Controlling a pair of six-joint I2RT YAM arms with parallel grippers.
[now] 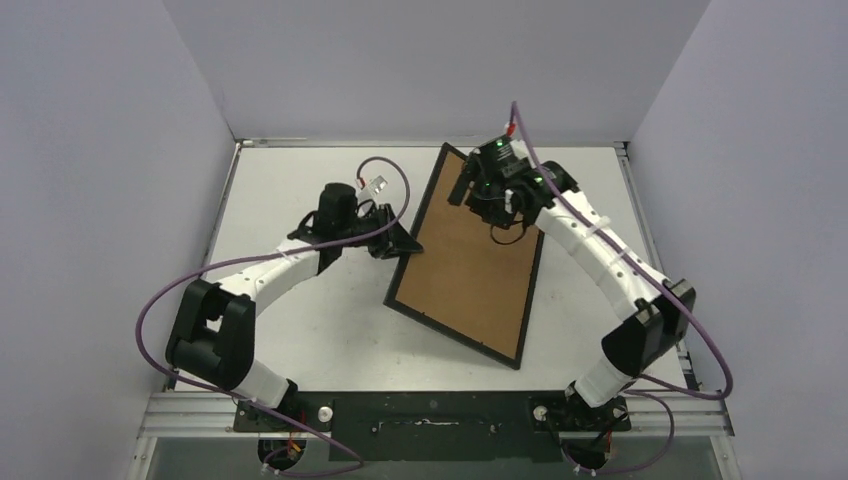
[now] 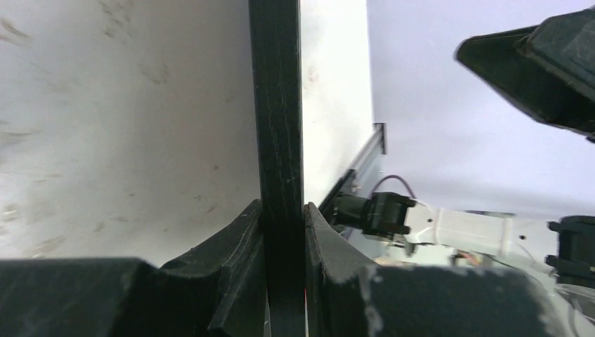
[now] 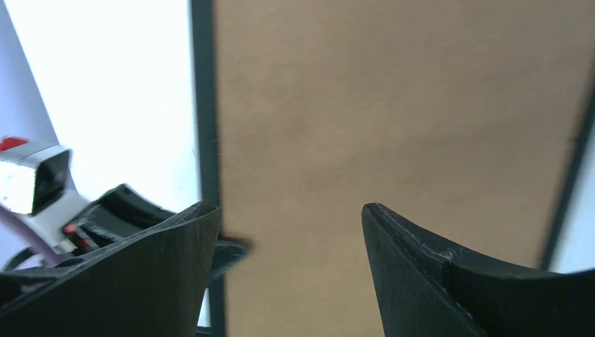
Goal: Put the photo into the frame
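The frame [image 2: 277,140] showed as a black edge running upright through the view, clamped between both fingers [image 2: 235,242] of the left gripper [image 2: 283,209]. Scuffed white table [image 2: 126,126] lay to its left. The right arm [image 2: 463,228] was visible beyond, lower right.

I get bright, even overhead light, but both wrist views blur up close (tabletop [image 3: 126,84] blown white).

Top looks down — wrist views close (sharing the frame [image 2: 281,140]).
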